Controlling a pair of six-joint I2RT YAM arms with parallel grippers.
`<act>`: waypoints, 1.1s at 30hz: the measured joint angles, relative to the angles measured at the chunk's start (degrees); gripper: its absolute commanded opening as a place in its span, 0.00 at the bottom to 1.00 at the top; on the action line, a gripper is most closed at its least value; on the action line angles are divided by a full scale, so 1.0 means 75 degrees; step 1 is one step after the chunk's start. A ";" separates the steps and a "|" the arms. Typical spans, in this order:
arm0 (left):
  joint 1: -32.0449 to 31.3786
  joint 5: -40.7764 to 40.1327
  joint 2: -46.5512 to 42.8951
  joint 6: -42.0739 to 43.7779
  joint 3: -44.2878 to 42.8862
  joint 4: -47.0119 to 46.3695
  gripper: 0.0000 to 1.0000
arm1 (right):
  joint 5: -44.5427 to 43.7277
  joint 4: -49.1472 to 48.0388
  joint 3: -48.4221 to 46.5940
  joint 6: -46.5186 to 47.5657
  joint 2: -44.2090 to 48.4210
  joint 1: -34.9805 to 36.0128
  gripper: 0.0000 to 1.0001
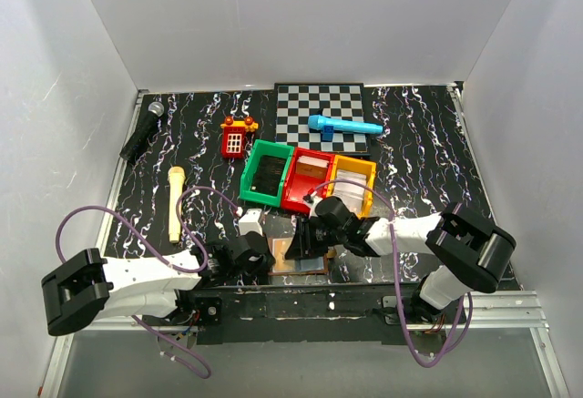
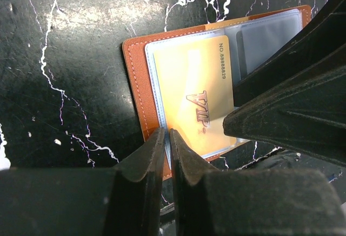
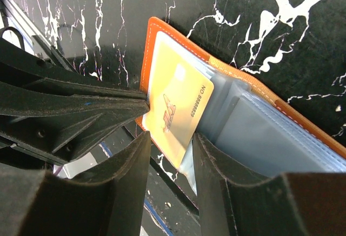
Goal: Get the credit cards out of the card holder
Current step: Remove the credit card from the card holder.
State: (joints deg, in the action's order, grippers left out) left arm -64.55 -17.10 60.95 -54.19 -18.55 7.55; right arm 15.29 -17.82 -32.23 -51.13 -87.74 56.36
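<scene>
The brown card holder (image 2: 136, 79) (image 1: 305, 266) lies open near the table's front edge, between both grippers. A gold card marked VIP (image 2: 194, 95) sticks partly out of its pale blue pocket. The other pockets are empty. My left gripper (image 2: 166, 139) is shut on the card holder's near edge, pinching the leather and the pocket rim. My right gripper (image 3: 172, 149) is open, its fingers on either side of the gold card's (image 3: 175, 109) free corner without closing on it. The card holder (image 3: 162, 31) and its bluish pockets (image 3: 270, 133) show in the right wrist view.
Green (image 1: 267, 172), red (image 1: 305, 179) and orange (image 1: 353, 182) bins stand just behind the grippers. Further back are a checkerboard (image 1: 321, 111) with a blue toy microphone (image 1: 343, 126), a red toy phone (image 1: 237, 138), a black microphone (image 1: 143, 130) and a cream handle (image 1: 175, 202).
</scene>
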 measured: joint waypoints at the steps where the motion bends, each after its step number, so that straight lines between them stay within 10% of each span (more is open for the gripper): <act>1: 0.0000 -0.0003 0.0017 -0.0003 0.0000 -0.0023 0.08 | 0.0003 -0.0079 0.0050 -0.0020 0.0000 0.0000 0.44; 33: 0.0017 0.0052 0.0268 -0.0035 0.0026 -0.0443 0.00 | 0.0236 -0.2489 0.1212 -0.0857 0.0140 -0.0300 0.40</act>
State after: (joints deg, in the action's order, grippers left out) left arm -64.42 -16.71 62.96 -54.46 -18.35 4.23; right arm 17.06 -36.49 -23.14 -57.56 -86.70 54.11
